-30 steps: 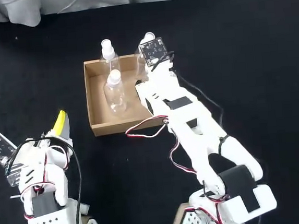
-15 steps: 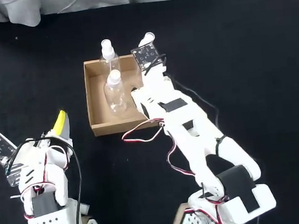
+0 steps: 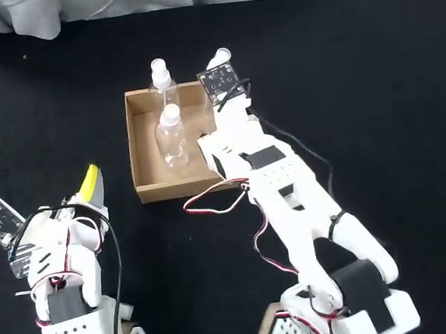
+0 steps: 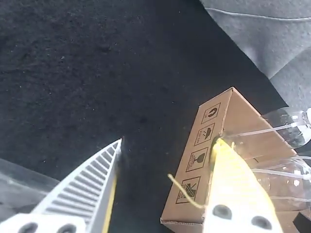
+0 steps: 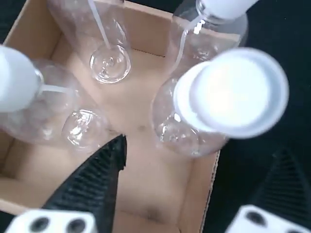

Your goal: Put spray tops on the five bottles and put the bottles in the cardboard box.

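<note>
High view: I see the open brown cardboard box [image 3: 170, 189] on the black cloth-covered desk [image 3: 372, 83], toward the far side. My white right arm [image 3: 287, 185] lies extended from the near edge to the box's right wall, with its wrist over the far right corner. The white left arm [image 3: 58, 252] is folded at the near left, well apart from the box. 3 clear plastic bottles with white spray tops stand upright: the mid-box bottle [image 3: 172, 140], the far-wall bottle [image 3: 159, 83] and the corner bottle [image 3: 217, 58]. I cannot tell whether this last one is inside the corner or just beyond it.

Right wrist view: a 4th bottle [image 5: 182, 128] stands inside the box against its right wall, its round white spray top [image 5: 231, 92] close under the camera. The right hand [image 5: 201, 148] is spread wide, 1 black finger [image 5: 97, 179] above the box floor and the other outside the wall. The 4th bottle stands between them, clear of both.

Left wrist view: the left hand [image 4: 167, 141] is spread, its white ribbed finger [image 4: 82, 194] and yellow finger [image 4: 238, 194] apart above the desk, the box beyond the yellow finger
</note>
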You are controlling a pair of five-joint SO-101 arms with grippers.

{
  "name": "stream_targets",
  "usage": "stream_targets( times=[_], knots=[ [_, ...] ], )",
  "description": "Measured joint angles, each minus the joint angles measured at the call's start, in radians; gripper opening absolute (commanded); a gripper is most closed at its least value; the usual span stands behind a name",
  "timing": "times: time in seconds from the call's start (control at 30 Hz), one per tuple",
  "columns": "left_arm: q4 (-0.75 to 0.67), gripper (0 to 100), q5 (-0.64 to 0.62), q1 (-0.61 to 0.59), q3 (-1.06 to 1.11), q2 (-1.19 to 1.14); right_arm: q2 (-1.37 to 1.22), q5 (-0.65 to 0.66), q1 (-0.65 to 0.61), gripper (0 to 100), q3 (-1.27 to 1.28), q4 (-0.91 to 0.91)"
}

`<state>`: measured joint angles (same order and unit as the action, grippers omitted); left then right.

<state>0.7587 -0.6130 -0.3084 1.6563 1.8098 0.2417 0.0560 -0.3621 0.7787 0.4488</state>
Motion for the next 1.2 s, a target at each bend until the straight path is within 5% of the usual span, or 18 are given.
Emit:
stream_targets(
  times=[0.57, 0.9, 1.2],
  knots=[
    [0.0, 27, 0.0, 0.0, 0.0, 0.0, 0.265, 0.0, -0.002, 39.0, 0.0, 0.345],
    [0.0, 27, -0.002, -0.133, -0.02, 0.0, 0.405, 0.0, -0.002, 39.0, 0.0, 0.522],
    [0.0, 27, 0.17, -0.249, -0.072, 0.0, 0.542, 0.0, -0.002, 38.9, 0.0, 0.641]
  ],
)
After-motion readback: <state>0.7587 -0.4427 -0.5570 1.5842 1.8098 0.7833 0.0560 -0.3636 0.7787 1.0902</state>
